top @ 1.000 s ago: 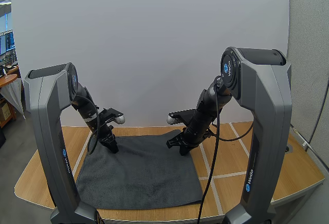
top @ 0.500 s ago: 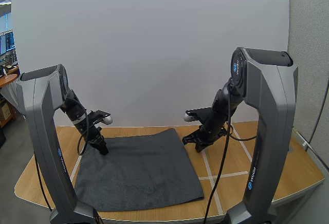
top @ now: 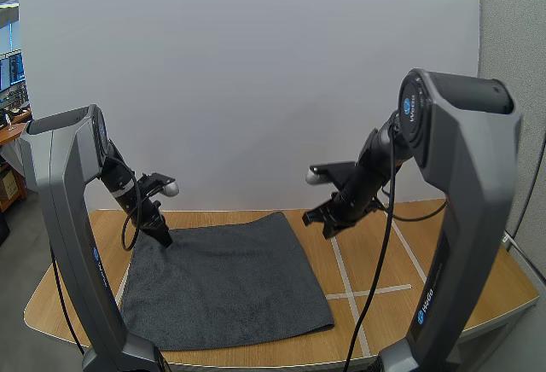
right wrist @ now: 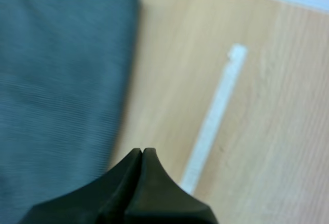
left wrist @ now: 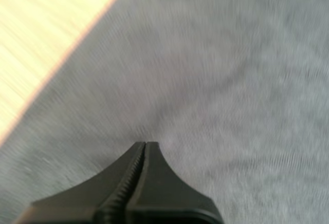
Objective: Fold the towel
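One dark grey towel (top: 226, 282) flat on the bench (top: 409, 244), two pincers, left pincer (top: 164, 240) clenched on nothing at the towel's far left corner, perhaps touching it, right pincer (top: 328, 229) clenched empty above bare wood beside the towel's right edge, two crossing white tape lines (top: 347, 293) nearby.

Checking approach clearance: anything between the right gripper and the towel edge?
Nothing: only bare table separates the shut right gripper from the towel, as the right wrist view shows. The white tape line lies on the gripper's other side.

Grey angular left arm (top: 68, 218) and right arm (top: 465, 218), round blue badges (top: 415, 109), black ribbed jaws.
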### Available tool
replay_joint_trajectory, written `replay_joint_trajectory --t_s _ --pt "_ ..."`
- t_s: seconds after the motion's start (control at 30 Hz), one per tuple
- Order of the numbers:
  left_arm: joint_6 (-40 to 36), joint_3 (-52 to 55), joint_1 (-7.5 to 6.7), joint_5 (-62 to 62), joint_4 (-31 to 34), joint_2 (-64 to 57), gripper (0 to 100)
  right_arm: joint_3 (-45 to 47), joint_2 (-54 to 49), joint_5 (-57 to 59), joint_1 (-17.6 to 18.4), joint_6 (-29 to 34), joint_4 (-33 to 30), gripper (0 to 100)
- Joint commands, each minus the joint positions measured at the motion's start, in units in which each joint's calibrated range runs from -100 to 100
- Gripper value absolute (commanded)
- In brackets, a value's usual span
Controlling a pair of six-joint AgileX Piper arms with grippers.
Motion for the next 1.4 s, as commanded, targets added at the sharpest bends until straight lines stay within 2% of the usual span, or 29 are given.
replay_joint_trajectory --t_s 0.0,0.17,0.3,0.53,0.67,0.83,1.0,1.37 --pt "-0.10 -2.93 0.03 1.42 -3.97 -2.84 0 0.10 -4.80 4.07 1.33 -1.08 2.34 0" --pt "-0.55 -3.42 0.75 1.42 -2.21 -7.32 0 0.10 -5.41 4.95 4.35 -1.08 3.43 0" --pt "-0.65 -3.42 3.21 1.42 -2.43 -9.40 0 0.10 -4.39 2.44 6.87 -0.75 3.90 0" --pt "0.13 -3.42 7.81 1.42 -3.35 -9.46 0 0.23 2.43 -1.20 8.67 -0.75 4.44 0" --pt "0.87 -3.42 9.31 1.42 -3.56 -9.46 0 0.23 6.90 -5.08 8.67 -0.75 3.50 0" --pt "1.34 -3.42 9.43 1.42 -3.56 -9.46 0 0.23 10.13 -7.42 8.67 -0.75 1.73 0" --pt "1.80 -3.42 9.43 1.42 -3.69 -9.46 0 0.23 10.73 -10.00 8.23 2.09 -4.27 0" --pt "2.91 -3.42 9.43 1.42 -4.01 -9.46 0 0.23 10.73 -7.80 1.20 2.99 -7.95 0"
